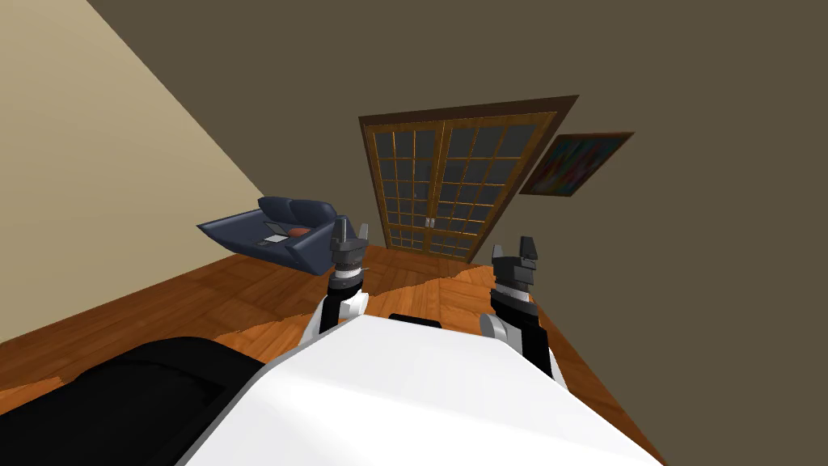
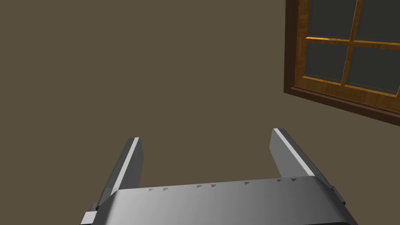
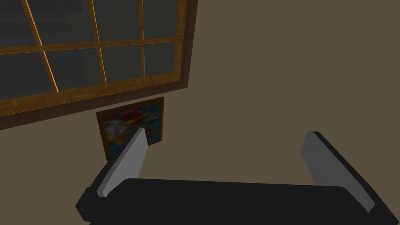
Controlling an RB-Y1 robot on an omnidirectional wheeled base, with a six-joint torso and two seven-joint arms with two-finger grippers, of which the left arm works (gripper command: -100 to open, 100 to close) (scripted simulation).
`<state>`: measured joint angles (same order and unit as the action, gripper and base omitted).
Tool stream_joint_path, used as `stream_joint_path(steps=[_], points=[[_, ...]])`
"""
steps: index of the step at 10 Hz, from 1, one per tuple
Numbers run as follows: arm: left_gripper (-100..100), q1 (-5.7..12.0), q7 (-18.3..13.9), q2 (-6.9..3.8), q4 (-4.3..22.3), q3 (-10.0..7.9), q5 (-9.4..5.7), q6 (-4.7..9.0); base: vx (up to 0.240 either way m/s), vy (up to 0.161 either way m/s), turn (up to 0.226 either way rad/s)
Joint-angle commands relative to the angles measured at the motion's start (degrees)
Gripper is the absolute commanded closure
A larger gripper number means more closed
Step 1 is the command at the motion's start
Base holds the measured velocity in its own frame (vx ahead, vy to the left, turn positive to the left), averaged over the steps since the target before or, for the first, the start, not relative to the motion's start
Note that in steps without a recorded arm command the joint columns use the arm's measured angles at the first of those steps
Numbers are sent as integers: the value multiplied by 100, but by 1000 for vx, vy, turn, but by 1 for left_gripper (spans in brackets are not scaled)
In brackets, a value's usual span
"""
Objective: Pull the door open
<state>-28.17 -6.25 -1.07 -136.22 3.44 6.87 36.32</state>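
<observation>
The door (image 1: 453,182) stands in the far wall, well apart from both grippers, across a stretch of wooden floor (image 1: 202,295). It is a double door in a dark wooden frame, its two leaves gridded with many small dark panes. Its long axis is upright and its face is turned toward the robot; the lean it has in the head view is the camera's roll, shared by the whole room. The leaves lie flush in the frame, shut, and meet at a middle seam that carries two small pale handles (image 1: 430,222), too small to make out their shape. A framed painting (image 1: 576,164) hangs on the wall just beside the door on the right. On the left a dark blue sofa (image 1: 279,230) stands near the door, carrying a reddish cushion (image 1: 297,232) and a flat pale thing I cannot identify. The left gripper (image 1: 352,229) and right gripper (image 1: 513,249) are raised side by side, pointing toward the door wall. The left wrist view brings one corner of the door (image 2: 332,84) close, cut off at the picture's edge, beyond the left gripper (image 2: 206,136), whose jaws are spread wide with nothing between them. The right wrist view gives another corner of the door (image 3: 97,93) and the painting (image 3: 129,127), partly hidden behind one finger of the right gripper (image 3: 225,133), its jaws likewise wide and empty
</observation>
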Motion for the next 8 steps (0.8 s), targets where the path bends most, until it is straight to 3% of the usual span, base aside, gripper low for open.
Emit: stream_joint_path(steps=[1,8], points=[[-100,43,131,-44,160,-20,15,23,65,54,-38],[-100,277,848,-220,1037,-130,95,146,122,-57,5]])
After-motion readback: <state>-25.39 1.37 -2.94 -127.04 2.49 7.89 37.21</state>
